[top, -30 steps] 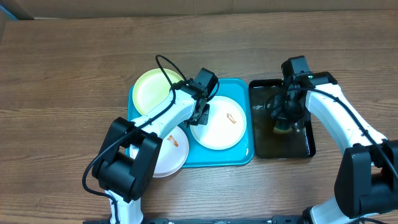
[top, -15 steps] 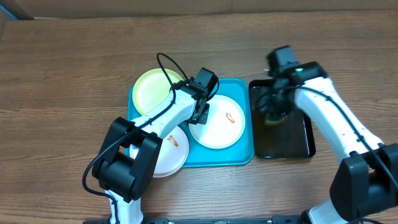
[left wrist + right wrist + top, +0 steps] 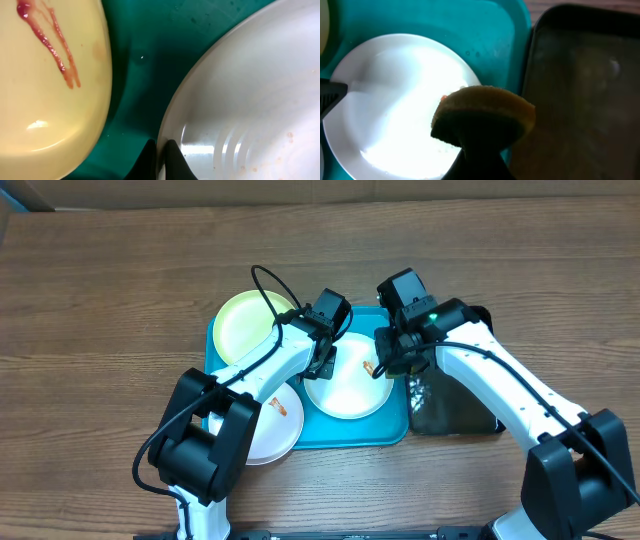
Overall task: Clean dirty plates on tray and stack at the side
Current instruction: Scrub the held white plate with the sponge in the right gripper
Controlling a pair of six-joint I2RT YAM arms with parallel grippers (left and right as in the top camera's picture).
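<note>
The left arm (image 3: 262, 368) wears smooth white shells over its long links, with chunky black housings at the joints, the largest at the lower left of the overhead view; a thin black cable (image 3: 262, 283) loops free above it near the upper centre; a boxy black camera block (image 3: 330, 309) caps its wrist. The right arm (image 3: 500, 385) matches, with white links and black joints; its wrist carries a black block (image 3: 402, 286) with a small green light (image 3: 432, 308) glowing beside it. In the left wrist view the left gripper (image 3: 160, 159) shows two slim matte black fingertips (image 3: 148, 159) at the bottom edge; in the right wrist view the right gripper (image 3: 481, 160) is a dark, blurred shape at bottom centre.
</note>
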